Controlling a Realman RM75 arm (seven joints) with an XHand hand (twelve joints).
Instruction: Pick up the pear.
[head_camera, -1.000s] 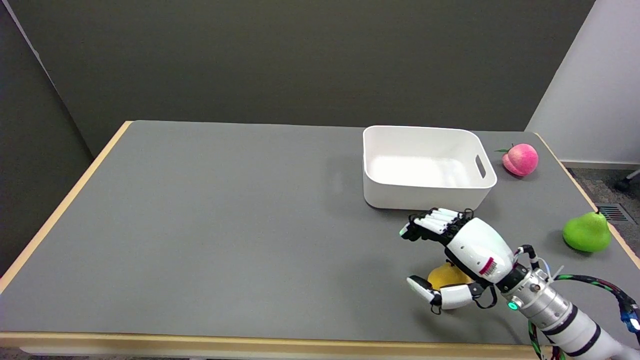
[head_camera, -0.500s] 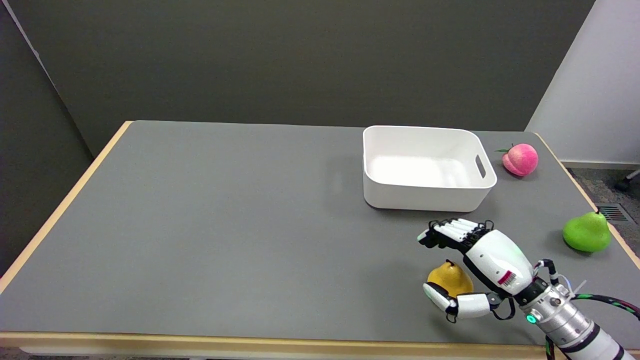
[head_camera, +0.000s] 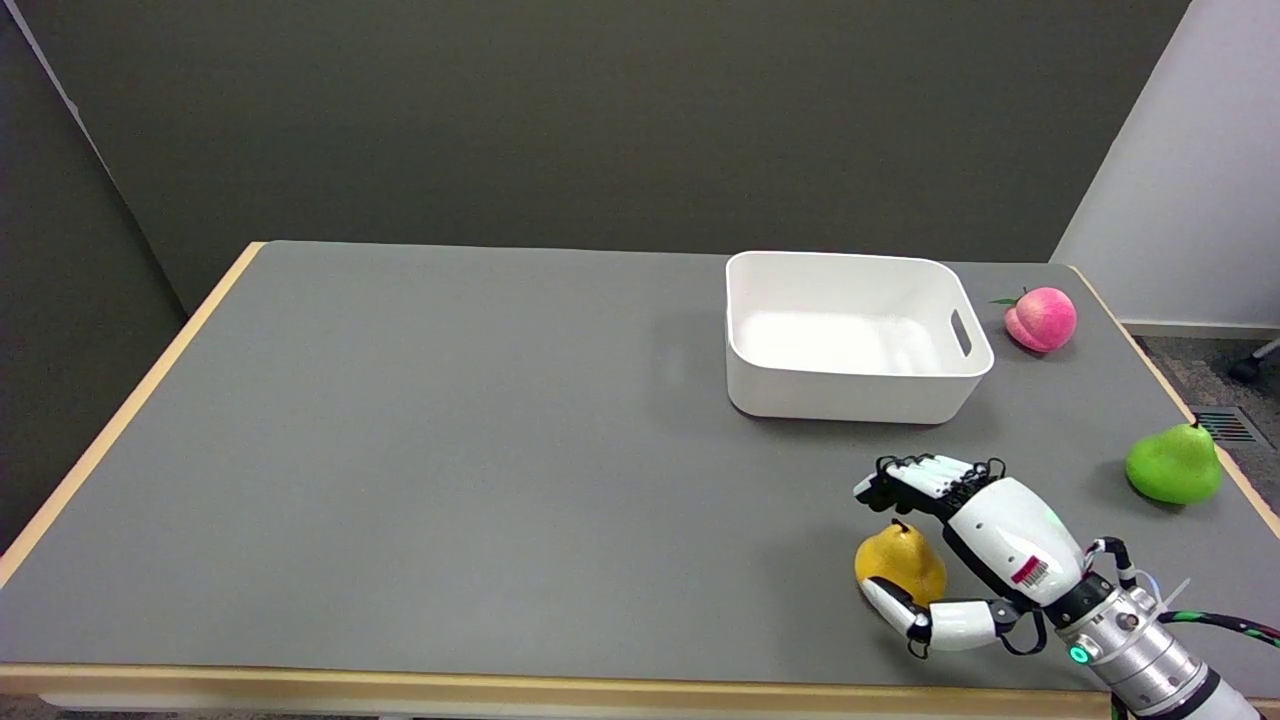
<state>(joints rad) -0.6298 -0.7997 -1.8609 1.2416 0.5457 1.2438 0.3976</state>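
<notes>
- the flat grey surface with a pale wooden edge (head_camera: 450, 450) is carrying everything, and going left to right the first thing is the deep white plastic bin with a handle slot (head_camera: 850, 392), sitting toward the far side.
- the small yellow pear with a dark stem (head_camera: 897, 562) is resting upright on the surface near the front edge, below the bin.
- the black-and-white right hand (head_camera: 975, 555) is hanging open and holding nothing, its fingers reaching past the pear's far side and its thumb lying at the near side; i cannot tell whether the thumb is touching.
- the risk: the rounded pear is likely rolling or squirting out toward the left if the thumb is pushing before the fingers are closing behind it.
- further right, the pink peach (head_camera: 1042, 318) and the glossy green pear (head_camera: 1173, 464) are lying well apart; grabbing the wrong pear is unlikely.
- compared with a second ago, the hand is sitting further right and nearer the front edge, uncovering the yellow pear, which is staying put.
</notes>
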